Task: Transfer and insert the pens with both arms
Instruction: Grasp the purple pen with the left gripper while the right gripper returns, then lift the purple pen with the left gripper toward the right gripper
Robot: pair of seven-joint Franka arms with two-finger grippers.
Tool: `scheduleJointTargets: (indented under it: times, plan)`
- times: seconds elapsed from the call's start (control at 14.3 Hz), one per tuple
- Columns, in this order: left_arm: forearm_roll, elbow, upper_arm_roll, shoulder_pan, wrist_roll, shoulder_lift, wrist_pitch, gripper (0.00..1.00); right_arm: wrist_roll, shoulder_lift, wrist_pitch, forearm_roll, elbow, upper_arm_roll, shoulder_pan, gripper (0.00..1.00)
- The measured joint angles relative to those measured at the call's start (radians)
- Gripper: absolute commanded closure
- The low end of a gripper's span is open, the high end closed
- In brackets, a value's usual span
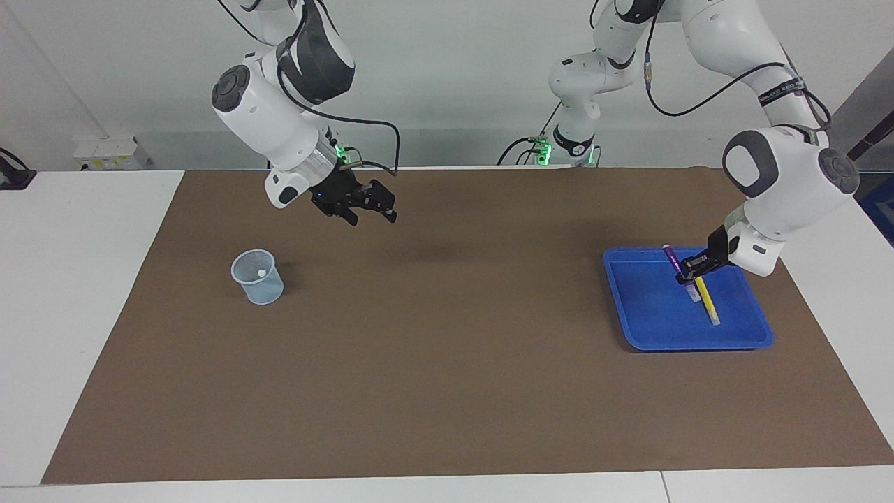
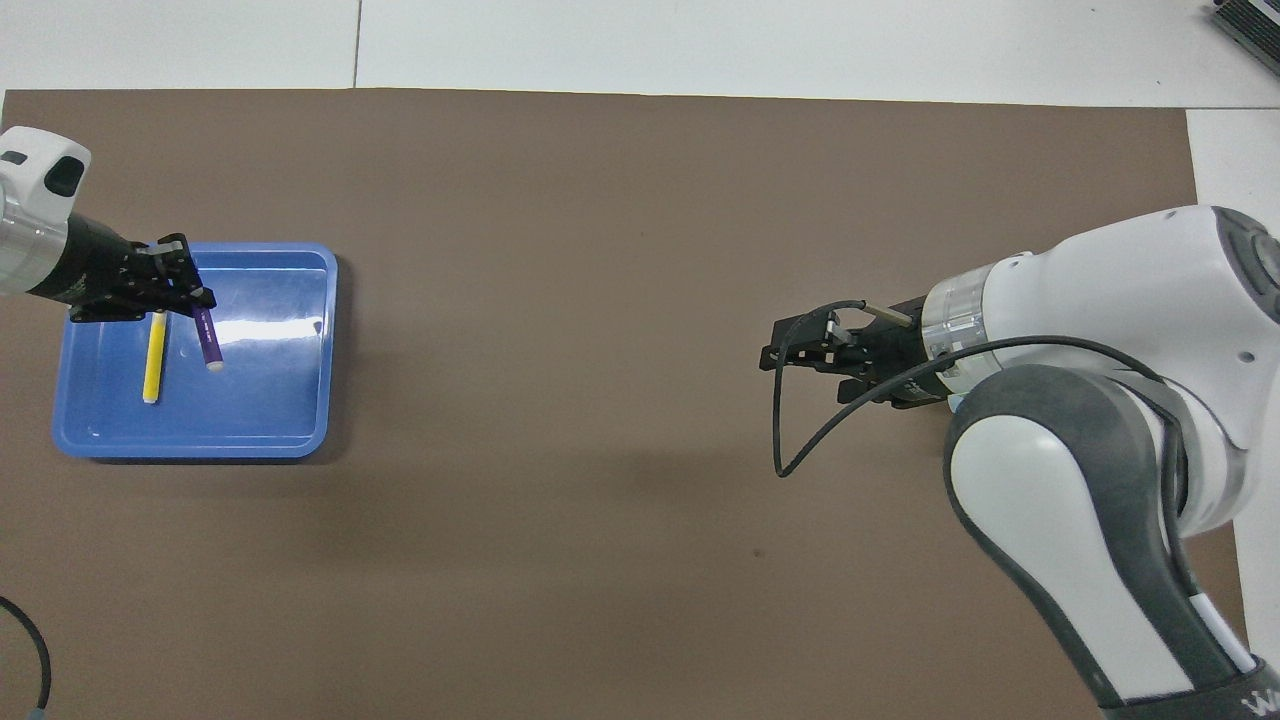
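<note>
My left gripper (image 1: 688,274) is up above the blue tray (image 1: 740,341), shut on the purple pen (image 1: 670,256). The pen is tilted, its whitish cap end well above the tray floor. In the overhead view the left gripper (image 2: 193,300) holds the purple pen (image 2: 209,342) at its upper end. The yellow pen (image 1: 707,302) lies flat in the tray and also shows in the overhead view (image 2: 153,366). My right gripper (image 1: 370,208) is open and empty, up over the mat beside the cup (image 1: 257,277). No green pen shows; a small white spot sits in the cup.
The translucent pale blue cup stands on the brown mat (image 1: 447,363) toward the right arm's end. In the overhead view my right arm (image 2: 1080,420) hides the cup. The tray (image 2: 300,435) sits toward the left arm's end. White table borders the mat.
</note>
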State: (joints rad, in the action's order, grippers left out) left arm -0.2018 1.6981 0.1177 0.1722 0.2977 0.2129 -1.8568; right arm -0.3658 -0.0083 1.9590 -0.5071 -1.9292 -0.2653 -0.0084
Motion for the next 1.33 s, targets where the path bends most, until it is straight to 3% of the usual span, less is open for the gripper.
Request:
scheduleJointTargets:
  times: [0.56,0.77,1.05,1.33]
  plan:
    - [-0.249,-0.002,0.002,-0.034,0.590,-0.078,0.010,1.00,-0.088,0.000,0.060,-0.140,0.001,0.000,0.015,0.00]
    - [-0.326,0.000,0.003,-0.042,0.772,-0.105,0.010,1.00,-0.141,0.003,0.171,-0.186,0.001,0.000,0.049,0.00]
    - [-0.369,0.025,0.004,-0.076,0.996,-0.168,0.003,1.00,-0.311,0.015,0.367,-0.196,0.000,-0.003,0.172,0.00]
    - [-0.370,0.123,0.004,-0.167,1.175,-0.241,-0.100,1.00,-0.352,0.023,0.472,-0.248,0.000,-0.004,0.236,0.00]
